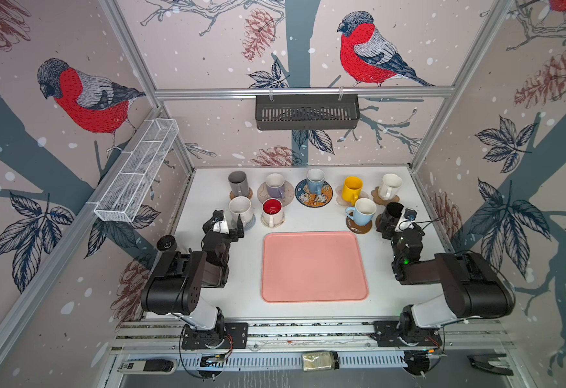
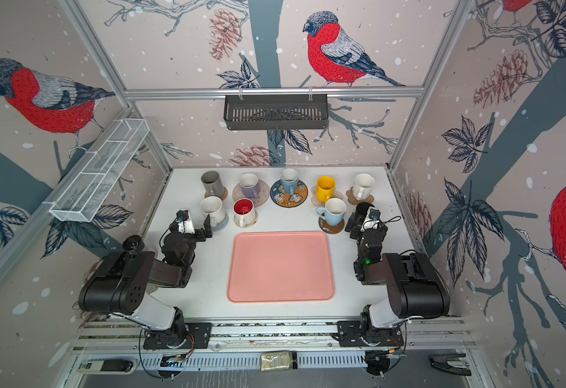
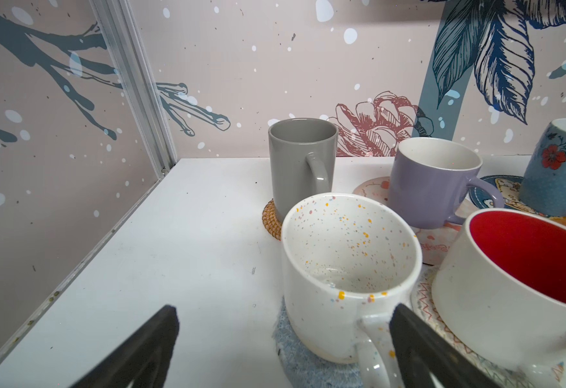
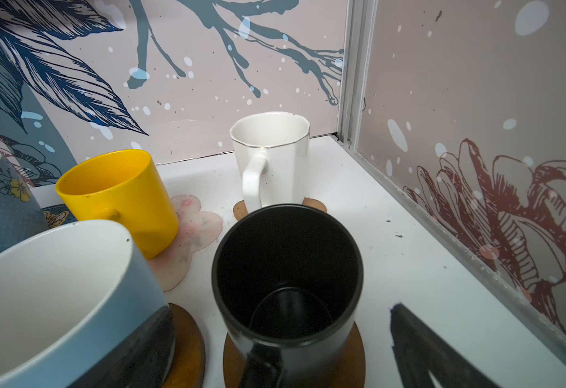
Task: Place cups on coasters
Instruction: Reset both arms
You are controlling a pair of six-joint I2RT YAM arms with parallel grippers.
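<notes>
Several cups stand on coasters along the back of the table in both top views. My left gripper is open beside the speckled white cup, which sits on a blue-grey coaster; one finger is next to its handle. My right gripper is open, with the black cup upright between its fingers on a brown disc coaster. Grey, lavender, flowered blue, yellow, white, red-inside and light blue cups each rest on a coaster.
A large pink tray lies bare at the table's middle front. The side walls stand close to both grippers. A black basket hangs on the back wall and a white wire shelf on the left wall.
</notes>
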